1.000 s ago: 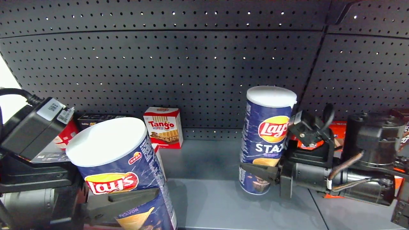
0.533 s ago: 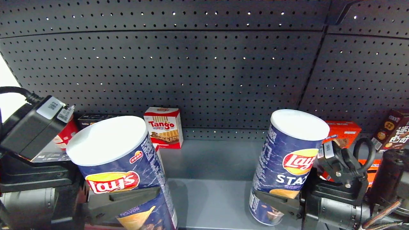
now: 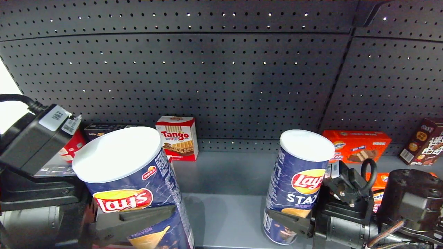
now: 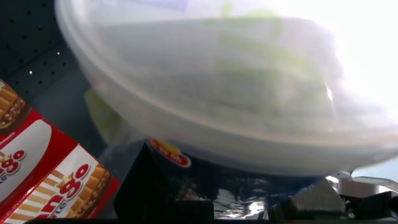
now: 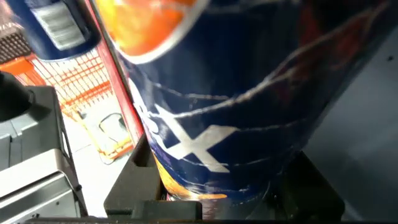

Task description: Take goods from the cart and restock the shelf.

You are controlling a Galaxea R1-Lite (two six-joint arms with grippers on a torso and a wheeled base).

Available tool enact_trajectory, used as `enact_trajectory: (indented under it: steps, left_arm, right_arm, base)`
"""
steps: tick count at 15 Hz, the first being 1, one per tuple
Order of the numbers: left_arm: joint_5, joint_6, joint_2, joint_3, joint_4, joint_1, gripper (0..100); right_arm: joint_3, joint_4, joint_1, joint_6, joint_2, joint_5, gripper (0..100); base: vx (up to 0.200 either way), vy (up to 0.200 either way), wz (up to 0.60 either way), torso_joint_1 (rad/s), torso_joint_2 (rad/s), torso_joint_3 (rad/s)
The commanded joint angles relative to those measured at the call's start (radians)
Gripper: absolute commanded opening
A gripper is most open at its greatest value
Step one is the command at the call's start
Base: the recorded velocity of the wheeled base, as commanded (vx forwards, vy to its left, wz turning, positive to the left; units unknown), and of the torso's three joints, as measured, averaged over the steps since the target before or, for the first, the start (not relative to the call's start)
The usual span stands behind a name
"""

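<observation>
Two blue chips cans with white lids are in my grippers in front of the grey shelf (image 3: 225, 176). My left gripper (image 3: 148, 221) is shut on the left can (image 3: 124, 173), which is held close, at the lower left, leaning slightly. In the left wrist view its lid (image 4: 217, 93) looms above the left gripper (image 4: 230, 202). My right gripper (image 3: 285, 223) is shut on the right can (image 3: 299, 180), slightly tilted over the shelf's front part; I cannot tell whether its base touches. The right wrist view has that can (image 5: 249, 93) sitting in the right gripper (image 5: 224, 199).
A red and white wafer box (image 3: 178, 138) stands at the back against the pegboard wall (image 3: 207, 76). An orange box (image 3: 356, 145) and a brown box (image 3: 422, 141) sit at the right. A red packet (image 3: 71, 147) and a dark box (image 3: 104, 128) are at the left. The orange cart (image 5: 84, 93) is behind.
My right gripper has carried its can down and to the right, toward the shelf's front, then slightly back left. The left gripper and its can have hardly moved.
</observation>
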Motion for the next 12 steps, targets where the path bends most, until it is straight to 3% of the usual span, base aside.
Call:
enact_trajectory:
  steps: [1,12]
  left_arm:
    - [-0.001,-0.002,0.001,0.000,0.000,0.000,0]
    - [-0.003,-0.002,0.004,0.000,0.000,0.000,0]
  right_arm:
    - [-0.010,-0.034,-0.002,-0.002,0.079,0.000,0]
    - [-0.023,-0.089,-0.022,-0.008,0.165,0.004,0]
  base:
    - [0.000,0.000,0.00,0.000,0.00,0.000]
    - [0.000,0.000,0.00,0.000,0.00,0.000]
